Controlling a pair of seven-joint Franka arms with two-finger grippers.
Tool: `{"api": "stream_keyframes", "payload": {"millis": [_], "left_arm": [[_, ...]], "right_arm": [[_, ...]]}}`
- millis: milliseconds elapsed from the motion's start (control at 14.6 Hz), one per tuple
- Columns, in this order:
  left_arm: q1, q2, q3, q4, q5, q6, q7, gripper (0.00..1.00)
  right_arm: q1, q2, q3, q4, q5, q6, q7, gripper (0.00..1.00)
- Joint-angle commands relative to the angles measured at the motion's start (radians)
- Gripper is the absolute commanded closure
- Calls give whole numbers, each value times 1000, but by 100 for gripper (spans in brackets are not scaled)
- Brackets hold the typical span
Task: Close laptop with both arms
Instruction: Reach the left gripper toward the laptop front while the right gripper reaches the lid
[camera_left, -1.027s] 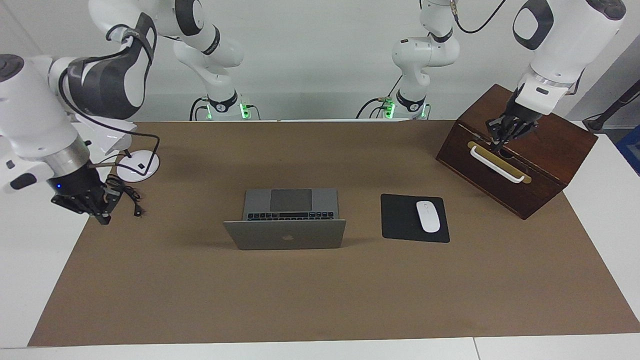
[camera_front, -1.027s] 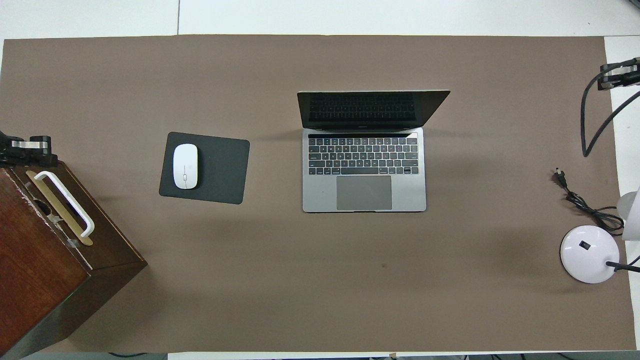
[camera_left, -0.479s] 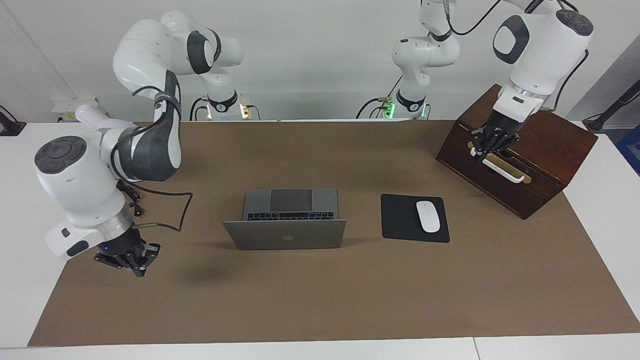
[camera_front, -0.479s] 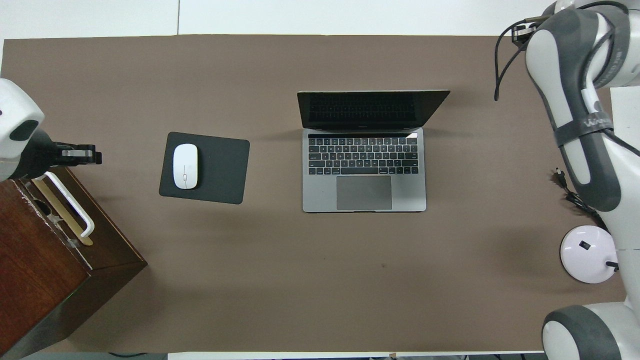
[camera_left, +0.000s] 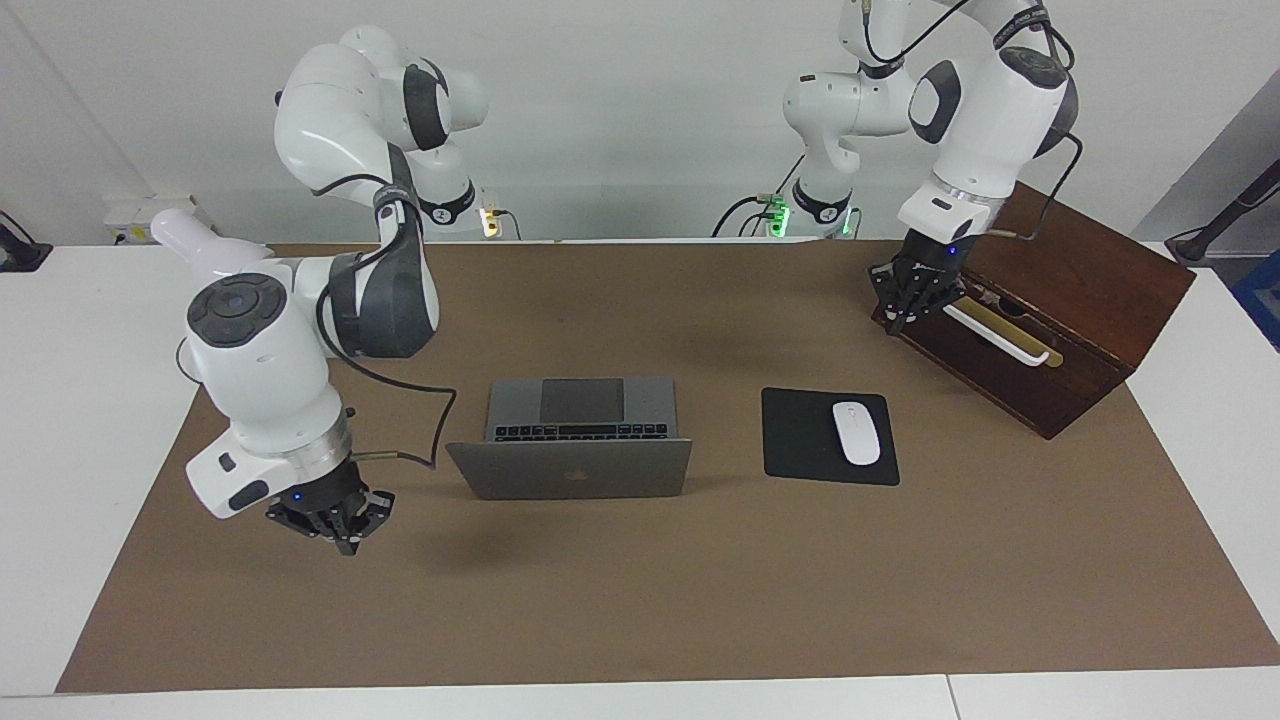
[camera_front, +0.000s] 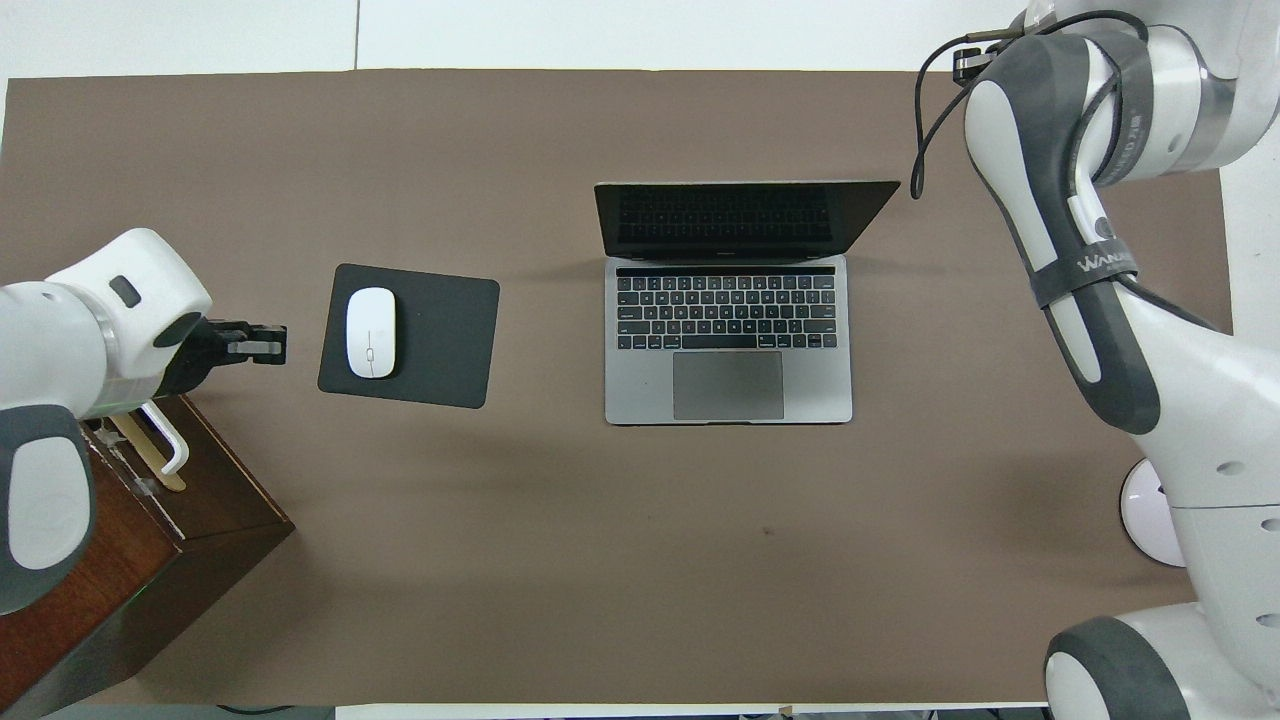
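R gripper (camera_left: 335, 528) hangs over the brown mat (camera_left: 640, 600) toward the R arm's end, beside the open laptop (camera_left: 572, 438) at mid-table; it's shut. Mouse (camera_left: 856, 432) on black pad (camera_left: 828, 436). L gripper (camera_left: 915, 295) hangs by the wooden box (camera_left: 1060, 300) at the L arm's end; it's shut, empty.

apple logo (camera_left: 573, 476) on laptop (camera_left: 570, 468) lid; "WANA…" on right arm (camera_front: 1090, 300)
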Motion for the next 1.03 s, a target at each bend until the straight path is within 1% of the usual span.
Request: {"api": "stream_keyframes", "payload": {"millis": [0, 205, 479, 684, 890, 958], "left_arm": [[-59, -50, 14, -69, -21, 58, 23, 100], [-125, -91, 14, -179, -22, 202, 21, 100], [-208, -104, 14, -232, -22, 288, 23, 100], [-255, -104, 14, -278, -22, 363, 23, 100], [-300, -91, 14, -334, -34, 498, 21, 100], [-317, -76, 14, -342, -42, 530, 21, 100]], "right_arm": [[23, 18, -6, 32, -24, -5, 45, 100], [58, 15, -15, 29, -24, -12, 79, 100], [101, 17, -12, 28, -22, 4, 141, 100], [126, 15, -12, 23, -24, 10, 174, 100], [152, 14, -12, 21, -24, 2, 210, 100], [159, 14, -12, 20, -24, 4, 224, 100]]}}
